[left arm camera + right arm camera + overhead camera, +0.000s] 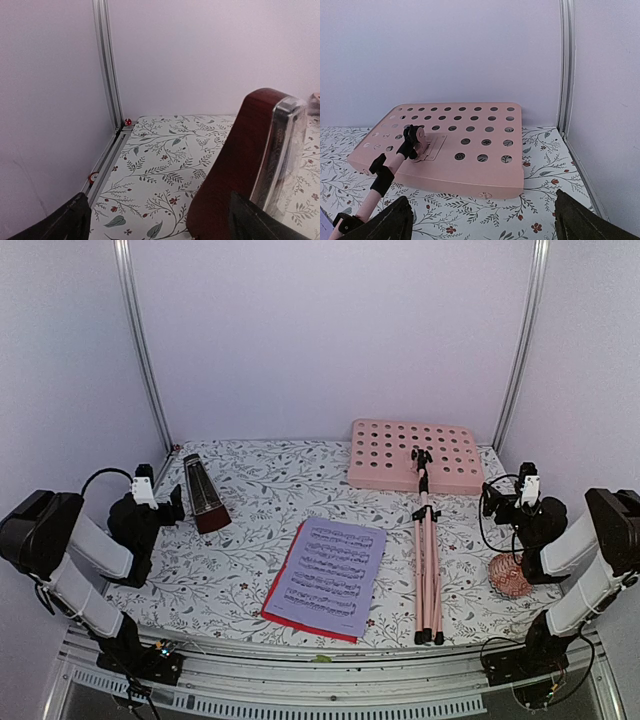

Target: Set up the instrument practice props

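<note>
Lilac sheet carries printed music staves, notes too small to read, no legible words, labels, brands or numbers anywhere in view

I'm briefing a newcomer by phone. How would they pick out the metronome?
Start at the flowered table and look to its far left, just ahead of the left gripper. The metronome sits there: a dark brown pyramid with a clear front, unlike the flat lilac sheets and pink stand to its right.
</note>
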`<state>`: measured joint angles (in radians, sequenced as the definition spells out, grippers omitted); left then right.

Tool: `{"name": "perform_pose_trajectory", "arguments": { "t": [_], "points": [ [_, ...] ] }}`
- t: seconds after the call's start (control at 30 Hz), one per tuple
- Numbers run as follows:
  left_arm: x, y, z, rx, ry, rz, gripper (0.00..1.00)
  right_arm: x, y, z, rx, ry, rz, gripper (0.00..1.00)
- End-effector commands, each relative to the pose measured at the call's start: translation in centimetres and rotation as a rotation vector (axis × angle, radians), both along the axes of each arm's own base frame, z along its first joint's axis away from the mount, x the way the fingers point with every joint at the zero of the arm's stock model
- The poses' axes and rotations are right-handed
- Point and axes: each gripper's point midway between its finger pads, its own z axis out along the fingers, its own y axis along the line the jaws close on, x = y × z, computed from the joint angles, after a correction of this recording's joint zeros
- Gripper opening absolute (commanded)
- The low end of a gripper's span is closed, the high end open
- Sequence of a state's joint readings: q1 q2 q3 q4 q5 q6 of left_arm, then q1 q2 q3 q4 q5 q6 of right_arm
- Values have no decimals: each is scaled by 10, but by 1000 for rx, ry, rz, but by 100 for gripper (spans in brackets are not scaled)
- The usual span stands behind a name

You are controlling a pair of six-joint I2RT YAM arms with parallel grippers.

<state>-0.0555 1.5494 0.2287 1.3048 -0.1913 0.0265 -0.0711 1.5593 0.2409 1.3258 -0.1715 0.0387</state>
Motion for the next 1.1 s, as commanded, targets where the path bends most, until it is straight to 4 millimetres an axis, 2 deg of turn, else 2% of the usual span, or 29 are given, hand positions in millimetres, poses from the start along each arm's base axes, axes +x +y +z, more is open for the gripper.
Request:
{"name": "perform_pose_trajectory", "arguments": {
  "t": [0.0,0.37,0.43,0.5,0.57,0.67,0.7,0.77,0.87,0.9,0.97,1.07],
  "points": [
    [2,3,6,9,-24,3,96,-1,4,4,-8,-16,17,99],
    [2,11,12,7,-23,70,96,-1,3,4,-8,-18,13,99],
    [16,3,19,31,34,61,96,-1,-3,9,2,-29,-27,99],
    [33,-4,34,56,87,64,96,2,-5,19,14,-17,-39,99],
    [47,-18,54,-22,120,27,96,9,-6,35,15,2,-43,99],
    [63,-56,91,-94,157,-90,96,17,-5,65,91,35,-40,99],
    [66,-69,104,-97,166,-111,96,16,0,80,116,27,-15,99],
    [68,-103,130,-69,176,-189,96,17,13,96,143,63,12,99],
    [63,-149,174,-16,163,-265,96,16,44,125,148,73,67,99],
    [58,-162,178,9,171,-283,96,15,55,133,140,75,74,99],
    [52,-175,201,-28,145,-313,96,11,72,149,106,71,70,99],
    [44,-173,221,-148,115,-316,96,4,87,171,102,54,126,99]
  ]
}}
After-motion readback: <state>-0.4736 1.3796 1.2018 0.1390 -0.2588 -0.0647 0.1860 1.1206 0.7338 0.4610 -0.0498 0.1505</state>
